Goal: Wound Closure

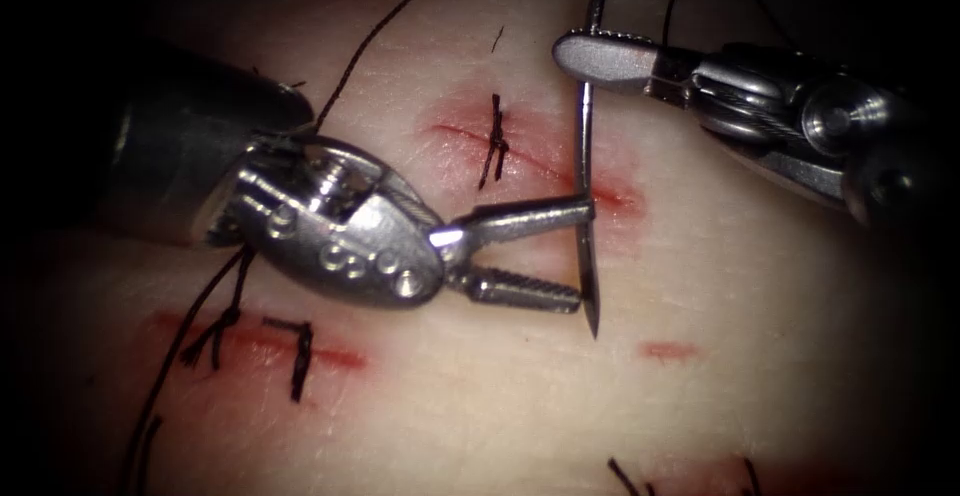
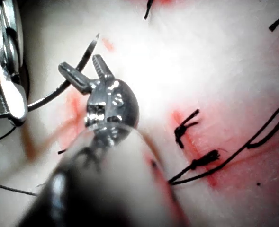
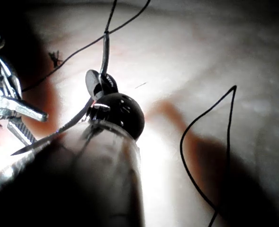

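Note:
My right tool (image 1: 578, 58) comes in from the upper right, jaws shut on the curved needle (image 1: 583, 146) toward its thread end. The needle hangs free above the tissue (image 1: 760, 286), point (image 1: 593, 331) down, crossing the right end of the upper cut (image 1: 540, 166). My left tool (image 1: 580, 254) holds nothing; its open jaws have their tips right at the needle's lower shaft. The left wrist view shows those open jaws (image 2: 82, 66) beside the needle (image 2: 77, 71). In the right wrist view the right tool (image 3: 95, 84) grips the needle (image 3: 49, 137), thread (image 3: 106, 47) trailing from its end.
One dark stitch (image 1: 495, 141) crosses the upper cut. A second cut (image 1: 330, 356) at lower left carries knotted stitches (image 1: 300, 351). Long thread (image 1: 385, 26) runs from the top edge, behind the left tool and down the left side. Red fluid stains both cuts.

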You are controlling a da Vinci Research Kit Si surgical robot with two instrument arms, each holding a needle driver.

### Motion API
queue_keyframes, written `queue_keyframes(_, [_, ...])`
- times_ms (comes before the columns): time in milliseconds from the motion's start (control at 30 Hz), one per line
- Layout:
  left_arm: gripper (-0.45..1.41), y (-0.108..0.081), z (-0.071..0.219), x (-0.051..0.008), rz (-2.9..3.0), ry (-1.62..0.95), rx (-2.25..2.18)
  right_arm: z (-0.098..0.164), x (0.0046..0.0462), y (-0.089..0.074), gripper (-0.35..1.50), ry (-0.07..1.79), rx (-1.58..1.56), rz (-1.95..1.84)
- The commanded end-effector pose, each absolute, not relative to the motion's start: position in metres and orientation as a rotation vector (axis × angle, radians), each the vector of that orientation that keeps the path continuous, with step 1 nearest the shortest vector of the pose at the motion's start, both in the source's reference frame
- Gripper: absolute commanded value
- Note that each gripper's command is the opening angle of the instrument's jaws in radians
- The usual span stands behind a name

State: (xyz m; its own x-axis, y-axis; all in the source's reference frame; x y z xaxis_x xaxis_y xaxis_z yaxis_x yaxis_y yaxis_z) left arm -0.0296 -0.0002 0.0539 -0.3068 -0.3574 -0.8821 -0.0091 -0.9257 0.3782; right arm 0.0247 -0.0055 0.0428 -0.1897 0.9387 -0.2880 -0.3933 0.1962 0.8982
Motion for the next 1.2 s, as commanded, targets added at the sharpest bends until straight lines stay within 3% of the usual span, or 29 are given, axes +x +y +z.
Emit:
queue_keyframes(33, [0.27,-0.0002,0.0544,-0.0301,-2.328,-0.512,1.702,0.0431,0.0257,-0.0054,-0.35,1.194,0.630,1.357])
queue_keyframes(167, [0.21,-0.0003,0.0544,-0.0305,-2.295,-0.552,1.711,0.0431,0.0259,-0.0056,-0.35,1.181,0.664,1.402])
queue_keyframes(300, [0.31,-0.0006,0.0547,-0.0307,-2.278,-0.546,1.720,0.0430,0.0261,-0.0056,-0.35,1.184,0.666,1.402])
queue_keyframes(367, [0.47,-0.0007,0.0547,-0.0307,-2.268,-0.547,1.720,0.0429,0.0260,-0.0055,-0.35,1.190,0.670,1.403])
queue_keyframes(500, [0.63,-0.0006,0.0548,-0.0307,-2.266,-0.550,1.722,0.0428,0.0262,-0.0057,-0.35,1.196,0.681,1.396])
queue_keyframes(800, [0.54,-0.0007,0.0556,-0.0306,-2.258,-0.529,1.706,0.0421,0.0273,-0.0062,-0.35,1.203,0.710,1.380])
queue_keyframes(967, [0.31,-0.0009,0.0563,-0.0307,-2.240,-0.520,1.707,0.0418,0.0278,-0.0067,-0.35,1.210,0.728,1.376])
queue_keyframes(1033, [0.12,-0.0009,0.0563,-0.0306,-2.237,-0.517,1.710,0.0417,0.0279,-0.0068,-0.35,1.210,0.729,1.375])
queue_keyframes(1133, [-0.45,-0.0008,0.0562,-0.0305,-2.156,-0.460,1.769,0.0417,0.0279,-0.0069,-0.35,1.207,0.729,1.373])
queue_keyframes(1200, [-0.45,-0.0007,0.0561,-0.0302,-2.145,-0.447,1.782,0.0418,0.0279,-0.0071,-0.35,1.212,0.745,1.358])
